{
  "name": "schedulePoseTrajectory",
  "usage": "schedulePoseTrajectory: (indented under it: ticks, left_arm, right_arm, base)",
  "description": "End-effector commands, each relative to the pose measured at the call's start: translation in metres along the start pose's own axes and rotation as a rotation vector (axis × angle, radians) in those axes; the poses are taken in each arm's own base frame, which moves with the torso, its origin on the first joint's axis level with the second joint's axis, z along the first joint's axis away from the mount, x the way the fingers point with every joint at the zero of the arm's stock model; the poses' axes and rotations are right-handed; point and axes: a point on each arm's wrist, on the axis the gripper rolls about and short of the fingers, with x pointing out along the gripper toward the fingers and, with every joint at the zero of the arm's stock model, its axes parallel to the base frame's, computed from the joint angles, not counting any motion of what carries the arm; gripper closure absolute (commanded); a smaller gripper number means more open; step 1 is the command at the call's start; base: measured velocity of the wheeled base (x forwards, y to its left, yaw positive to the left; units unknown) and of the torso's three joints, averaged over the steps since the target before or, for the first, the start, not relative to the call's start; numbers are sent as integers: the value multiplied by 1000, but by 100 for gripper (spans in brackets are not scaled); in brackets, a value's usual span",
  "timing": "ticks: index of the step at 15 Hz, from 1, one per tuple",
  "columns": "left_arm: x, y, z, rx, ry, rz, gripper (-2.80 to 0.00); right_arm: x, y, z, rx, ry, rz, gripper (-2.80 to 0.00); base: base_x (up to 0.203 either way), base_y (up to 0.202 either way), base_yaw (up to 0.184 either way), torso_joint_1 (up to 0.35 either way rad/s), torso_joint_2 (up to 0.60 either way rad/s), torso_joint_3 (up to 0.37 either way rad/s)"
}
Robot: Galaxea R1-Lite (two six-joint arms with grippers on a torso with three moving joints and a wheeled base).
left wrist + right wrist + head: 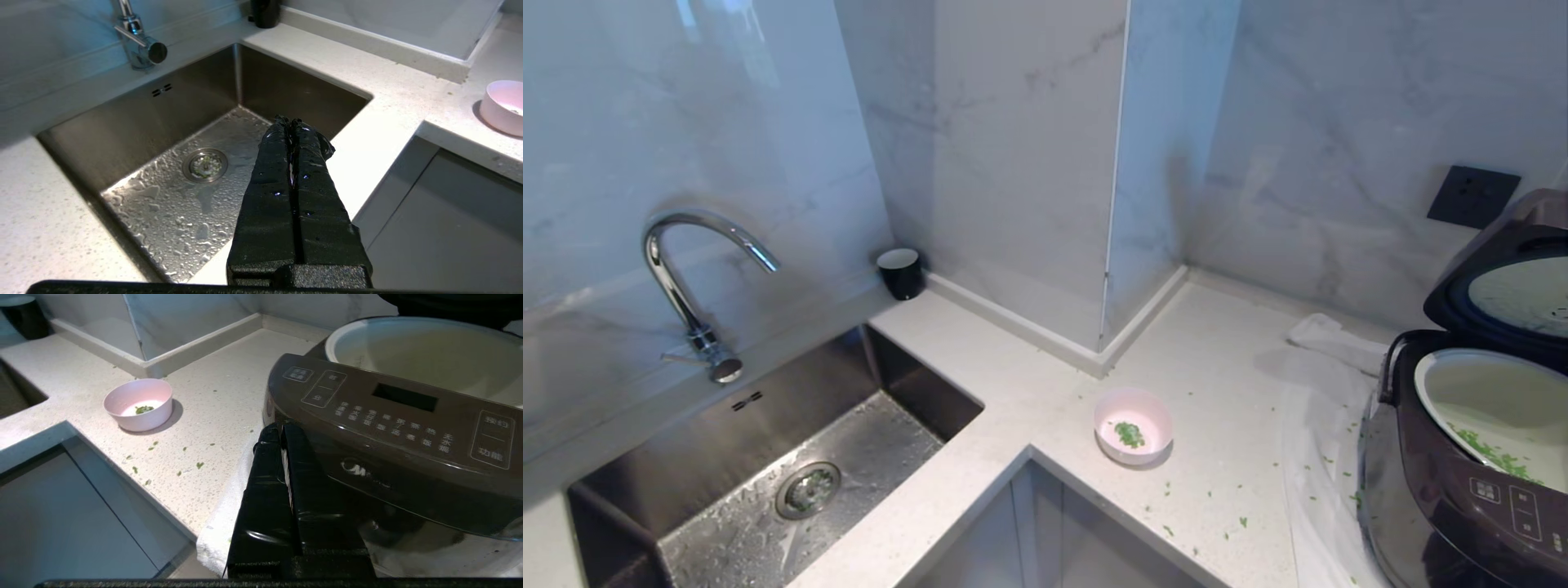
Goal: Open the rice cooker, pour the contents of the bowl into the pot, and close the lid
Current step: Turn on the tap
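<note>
- Both my claws are clenched on nothing: left gripper (291, 122) parked over the steel sink (122, 122), right gripper (279, 430) near the big dark brown rice cooker (392, 428).
- Its hinged lid (1503, 269) is up, the white pot (1494, 408) open.
- The small pink bowl (1134, 426) sits left of the cooker with green bits (1129, 434) inside.
- I reckon: pinch the rim, tip slowly over the pot.

One rice cooker (1462, 457), one bowl (1133, 425), one black cup (900, 272), one tap (690, 278).

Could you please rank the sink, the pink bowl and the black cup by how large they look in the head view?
1. The sink, by far the largest.
2. The pink bowl.
3. The black cup, smallest; it stands farther from the camera, so its true size against the bowl is unsure.
</note>
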Motion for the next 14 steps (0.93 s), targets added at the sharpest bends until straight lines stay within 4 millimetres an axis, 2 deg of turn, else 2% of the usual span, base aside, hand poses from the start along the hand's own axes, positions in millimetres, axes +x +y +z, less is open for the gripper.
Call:
schedulePoseTrajectory:
  ticks: [1, 5, 11, 14]
  left_arm:
    - [0, 0, 0, -1, 0, 1, 0]
    - [0, 0, 0, -1, 0, 0, 0]
    - [0, 0, 0, 0, 0, -1, 0]
    - [0, 0, 0, 0, 0, 0, 0]
  right_arm:
    - [0, 0, 0, 0, 1, -1, 0]
    - [0, 0, 0, -1, 1, -2, 0]
    - [0, 0, 0, -1, 1, -1, 0]
    - [0, 0, 0, 0, 1, -1, 0]
  base:
    - [0, 0, 0, 0, 0, 0]
    - [0, 0, 0, 0, 0, 0]
    - [173, 0, 1, 1, 3, 3]
    - [29, 0, 0, 1, 0, 2]
